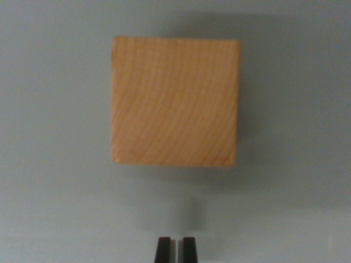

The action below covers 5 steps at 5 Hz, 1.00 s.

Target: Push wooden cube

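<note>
A pale, square-faced wooden cube point(175, 101) with curved grain lines sits on a flat, plain grey-blue surface point(55, 164), and everything else can be placed from it. Seen from the wrist camera, the block fills the upper middle of the frame, its top face turned toward the lens, its edges running roughly square to the picture. A soft shadow spreads from the cube toward the wrist view's right and a little below its near edge.

Directly below the cube in the frame, at the very bottom edge, the robot's gripper point(176, 249) pokes into view as two short dark fingertips point(163, 250). They stand pressed almost together, with only a thin bright sliver between them, and nothing is pinched there. The tips line up with the middle of the cube's near side but are clearly apart from it, with bare surface between.

The picture is soft, so whether the tips rest on the surface or hang just above it I cannot tell.
</note>
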Tool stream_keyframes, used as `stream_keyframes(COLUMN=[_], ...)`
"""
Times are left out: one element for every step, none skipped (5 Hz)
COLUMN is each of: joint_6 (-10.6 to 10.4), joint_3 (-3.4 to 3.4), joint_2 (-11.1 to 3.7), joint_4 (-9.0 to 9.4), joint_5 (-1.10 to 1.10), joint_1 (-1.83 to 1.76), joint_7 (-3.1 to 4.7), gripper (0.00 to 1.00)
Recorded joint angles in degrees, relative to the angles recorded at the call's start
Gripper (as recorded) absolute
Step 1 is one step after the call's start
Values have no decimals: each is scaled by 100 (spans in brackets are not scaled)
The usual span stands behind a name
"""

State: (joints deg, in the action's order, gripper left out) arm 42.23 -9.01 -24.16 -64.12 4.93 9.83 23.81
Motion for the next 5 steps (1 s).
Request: stream_keyframes(joint_6=[64, 64, 139, 139, 227], joint_3=[9, 9, 20, 20, 32], joint_2=[-94, -94, -203, -203, -332], joint_4=[-159, -159, -342, -342, -559], joint_5=[4, 4, 8, 8, 13], joint_1=[-1, -1, -2, -2, -3], joint_7=[-17, -17, -38, -38, -61], gripper=[100, 100, 100, 100, 100])
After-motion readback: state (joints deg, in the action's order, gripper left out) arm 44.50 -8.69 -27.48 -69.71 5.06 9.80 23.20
